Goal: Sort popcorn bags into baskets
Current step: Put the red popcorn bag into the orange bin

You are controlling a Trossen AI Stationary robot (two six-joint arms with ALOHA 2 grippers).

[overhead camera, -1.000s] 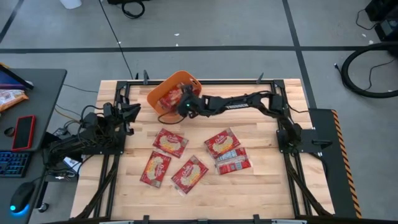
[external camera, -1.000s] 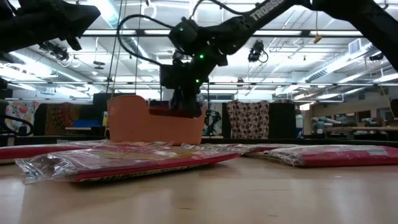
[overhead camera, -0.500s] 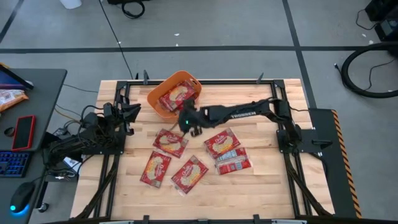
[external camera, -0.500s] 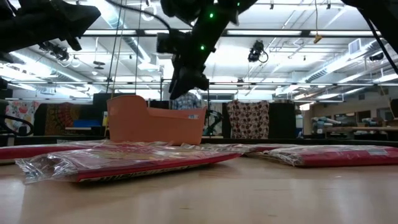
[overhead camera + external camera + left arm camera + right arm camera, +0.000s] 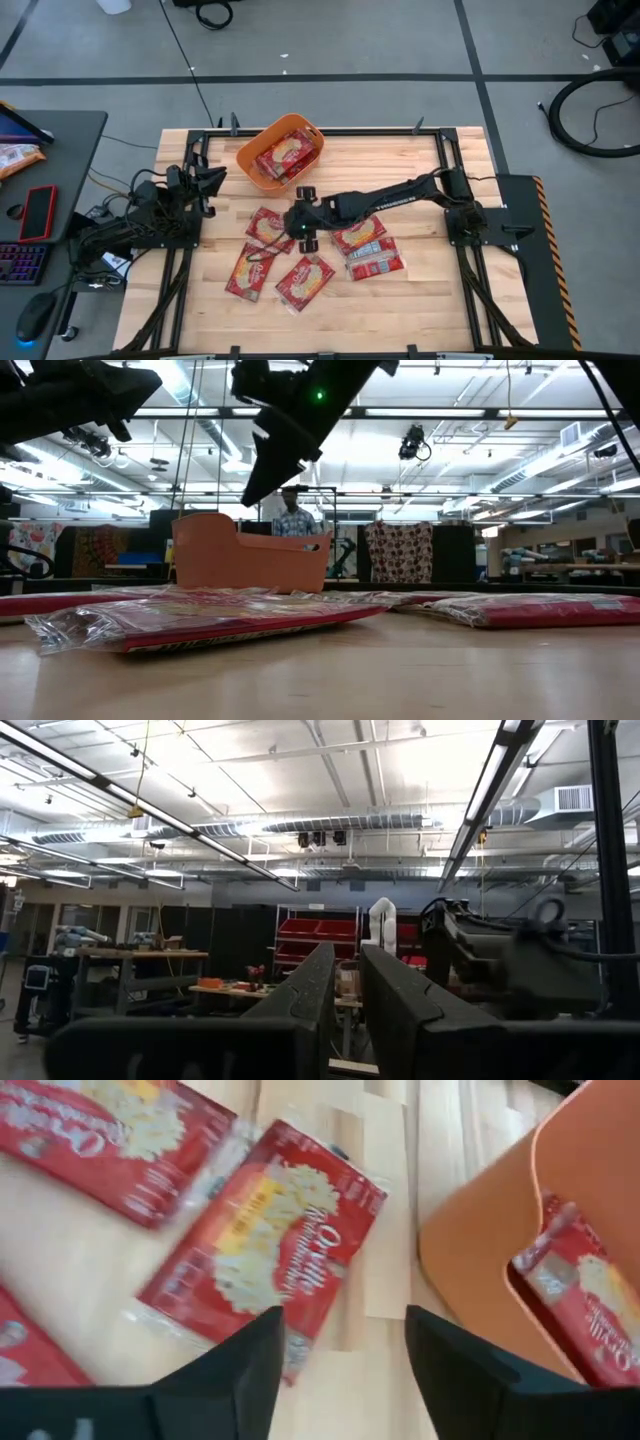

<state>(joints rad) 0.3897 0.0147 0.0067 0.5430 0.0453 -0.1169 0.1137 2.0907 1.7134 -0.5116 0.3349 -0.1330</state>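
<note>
The right arm reaches high across the worktop (image 5: 420, 290), its right tool (image 5: 303, 222) hovering with fingers spread wide and empty above a popcorn bag (image 5: 265, 1240) lying flat. Four more bags (image 5: 305, 280) lie loose around it. Farther back, the orange basket (image 5: 262, 150) holds packets (image 5: 287, 155). The left tool (image 5: 345, 990), fingers nearly closed and empty, is parked at the worktop's left edge.

We see glossy, crinkled plastic popcorn bags (image 5: 304, 281), a smooth matt orange plastic basket (image 5: 252, 152), and a pale planked wooden counter (image 5: 420, 290).
</note>
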